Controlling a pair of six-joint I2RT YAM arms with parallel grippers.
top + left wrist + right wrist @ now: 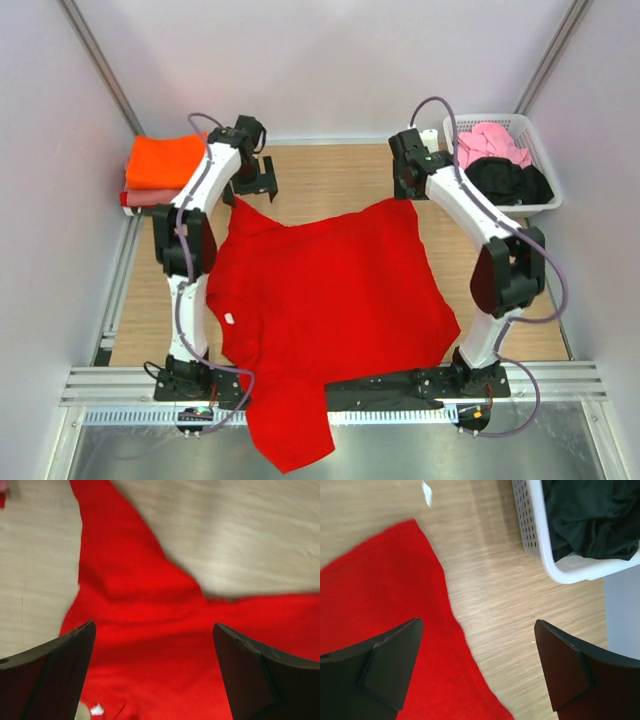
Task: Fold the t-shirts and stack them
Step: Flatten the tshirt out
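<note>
A wooden table [330, 170] seen from above, with two robot arms reaching away from its near edge. A bright red t-shirt [330, 300] lies spread flat across the middle of the table. Its lower part spills over the near edge, past the arm bases.

The left gripper [262, 182] hovers over the shirt's far left corner, its fingers spread wide and holding nothing. The right gripper [408, 180] hangs above the far right corner, equally wide apart and empty (its wrist camera shows one finger over red cloth and the other over bare wood).

At the far left, an orange t-shirt [165, 160] sits folded on top of a salmon-pink one [150, 197], with more folded cloth beneath. That looks like the start of the stack.

At the far right, a white basket [545, 200] holds a crumpled pink t-shirt [490, 143] and a black t-shirt [510, 180].

By my reckoning, at least three shirts are finished. The red one is laid out but not yet folded, and two more wait in the basket.
</note>
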